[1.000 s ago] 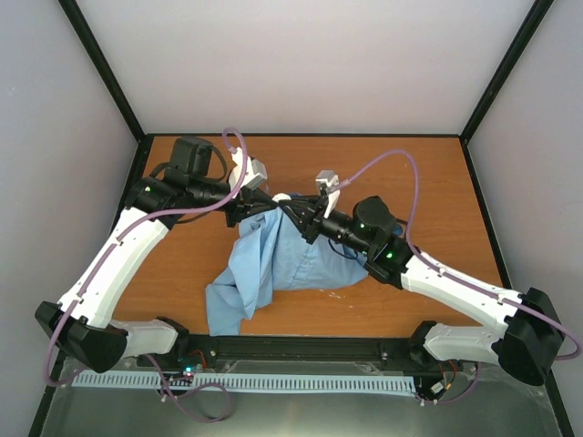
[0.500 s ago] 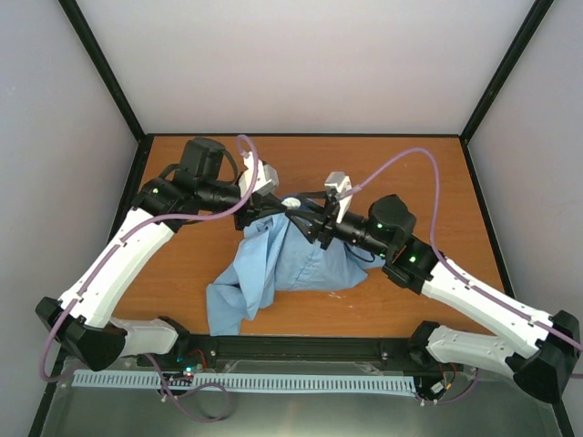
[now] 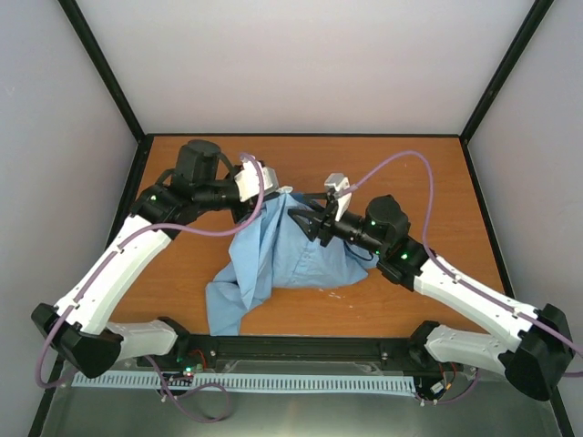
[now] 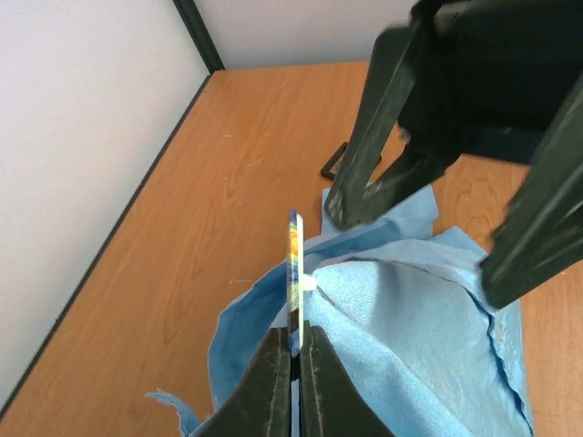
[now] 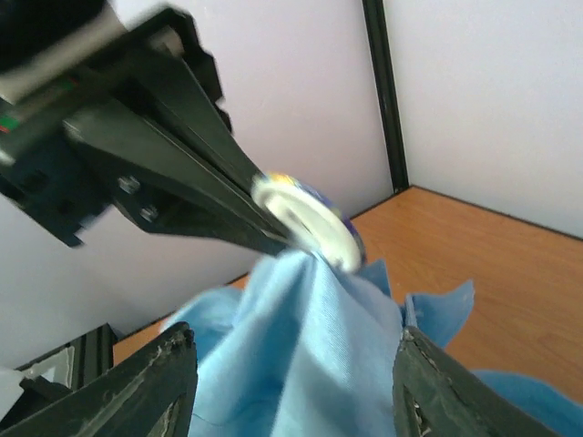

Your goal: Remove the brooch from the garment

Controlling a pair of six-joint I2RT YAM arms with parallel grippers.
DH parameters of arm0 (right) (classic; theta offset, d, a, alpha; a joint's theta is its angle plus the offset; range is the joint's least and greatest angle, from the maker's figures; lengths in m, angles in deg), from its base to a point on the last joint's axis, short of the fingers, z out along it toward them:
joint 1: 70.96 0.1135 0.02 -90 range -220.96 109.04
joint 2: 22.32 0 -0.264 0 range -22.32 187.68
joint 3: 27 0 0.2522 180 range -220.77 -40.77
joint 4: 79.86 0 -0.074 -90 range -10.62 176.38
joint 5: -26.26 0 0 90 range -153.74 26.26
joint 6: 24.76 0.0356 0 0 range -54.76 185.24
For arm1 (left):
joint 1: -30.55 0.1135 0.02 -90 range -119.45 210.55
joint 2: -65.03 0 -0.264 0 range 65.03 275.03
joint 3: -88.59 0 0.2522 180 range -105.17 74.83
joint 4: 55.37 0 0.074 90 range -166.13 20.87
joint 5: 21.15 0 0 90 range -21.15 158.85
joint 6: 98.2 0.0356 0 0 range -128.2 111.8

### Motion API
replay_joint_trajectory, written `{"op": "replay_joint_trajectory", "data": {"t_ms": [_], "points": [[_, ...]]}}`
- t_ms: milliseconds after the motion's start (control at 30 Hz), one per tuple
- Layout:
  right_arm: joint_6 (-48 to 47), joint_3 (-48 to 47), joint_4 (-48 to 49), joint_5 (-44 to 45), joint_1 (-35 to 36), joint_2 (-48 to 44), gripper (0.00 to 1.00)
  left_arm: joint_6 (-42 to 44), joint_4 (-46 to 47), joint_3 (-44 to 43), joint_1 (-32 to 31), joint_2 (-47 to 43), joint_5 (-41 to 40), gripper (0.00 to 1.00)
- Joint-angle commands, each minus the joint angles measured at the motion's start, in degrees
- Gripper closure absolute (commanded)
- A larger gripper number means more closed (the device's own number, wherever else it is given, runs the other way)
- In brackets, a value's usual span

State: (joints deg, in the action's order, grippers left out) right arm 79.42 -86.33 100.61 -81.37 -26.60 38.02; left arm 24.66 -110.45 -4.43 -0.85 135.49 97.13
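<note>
My left gripper [image 4: 294, 339] is shut on the brooch [image 4: 294, 259], a thin disc seen edge-on, with a white peg still stuck in the light blue shirt [image 4: 414, 337]. The fabric hangs in a raised peak from it. In the right wrist view the brooch [image 5: 308, 224] shows a white back and a coloured rim, held by the left fingers [image 5: 173, 173] above the shirt [image 5: 301, 364]. My right gripper [image 5: 296, 391] is open, with one finger on either side of the raised cloth. In the top view both grippers, left [image 3: 273, 193] and right [image 3: 308, 224], meet at the shirt's top [image 3: 291, 255].
The shirt lies crumpled on the orange wooden table [image 3: 437, 182], trailing toward the near left. Black frame posts and pale walls close in the table's back and sides. Purple cables loop over both arms.
The left gripper has drawn the brooch and the shirt's peak slightly toward the back. The right arm has shifted to the right, its gripper staying at the raised fabric.
</note>
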Motion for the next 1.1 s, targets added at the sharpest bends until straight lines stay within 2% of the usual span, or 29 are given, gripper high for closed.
{"op": "replay_joint_trajectory", "data": {"t_ms": [0, 100, 133, 233, 267, 500, 667, 933, 1067], "points": [[-1.42, -0.05, 2.39, -1.33, -0.33, 3.35, 0.45, 2.78, 3.31, -0.71, -0.33, -2.86, 1.82, 0.99], [-1.44, -1.6, 2.5, -2.59, -0.26, 5.18, 0.55, 0.51, 4.74, 0.36, -0.31, -3.92, 3.53, 0.99], [-1.32, -2.03, 2.61, -3.32, -0.24, 5.61, 0.63, -0.28, 5.02, 0.77, -0.32, -3.99, 3.62, 0.99], [-0.24, -3.31, 2.7, -4.57, -0.23, 6.75, 0.95, -1.37, 6.43, 2.53, -0.33, -4.42, 2.67, 0.99], [0.36, -3.63, 2.7, -5.23, -0.24, 6.99, 0.97, -1.44, 7.67, 3.4, -0.29, -4.69, 1.84, 0.99], [3.12, -5.11, 2.63, -8.57, 0.03, 8.14, 0.97, 2.93, 19.42, 12.85, -0.33, -7.9, -5.97, 0.99], [4.16, -6.63, 0.06, -10.05, 0.1, 9.02, 0.97, 3.74, 25.12, 15.41, -0.34, -7.82, -11.8, 0.99], [4.25, -6.27, -0.15, -10.6, 0.11, 9.3, 0.97, 3.01, 28.62, 16.58, -0.33, -8.36, -15.79, 0.99], [3.85, -6.52, -1.66, -8.36, 0.03, 8.64, 0.97, -1.55, 26.27, 13.65, -0.34, -6.72, -16.47, 0.99]]}}
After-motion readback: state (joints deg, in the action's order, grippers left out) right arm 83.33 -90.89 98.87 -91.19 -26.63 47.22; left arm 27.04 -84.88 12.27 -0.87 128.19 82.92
